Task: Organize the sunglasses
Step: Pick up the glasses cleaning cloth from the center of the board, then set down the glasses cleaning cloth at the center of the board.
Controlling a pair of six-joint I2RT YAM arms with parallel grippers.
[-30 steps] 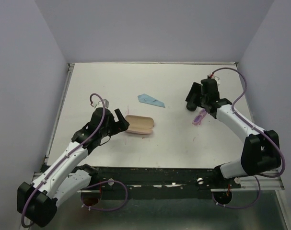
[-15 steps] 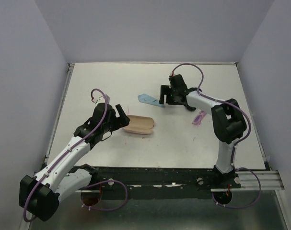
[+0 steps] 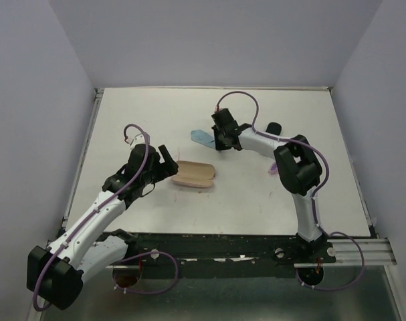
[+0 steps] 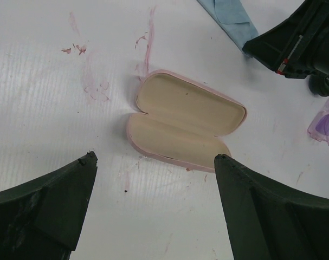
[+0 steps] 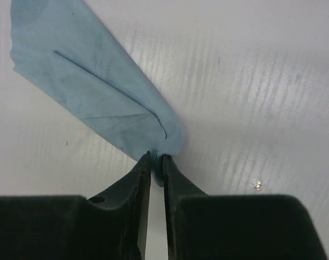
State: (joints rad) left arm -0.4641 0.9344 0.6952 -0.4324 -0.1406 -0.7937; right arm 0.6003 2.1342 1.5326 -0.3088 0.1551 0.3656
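Mid-counter (image 3: 156, 114): pink case (image 4: 183, 130), lying open with cream lining upward. Left of the case: left pincer (image 4: 153, 162), fingers wide apart, gripping nothing. Beyond the case: right pincer (image 5: 156, 160), clamped on one corner of blue cloth (image 5: 94, 92). Right of the case: pale purple sunglasses (image 4: 324, 124), flat on the counter.
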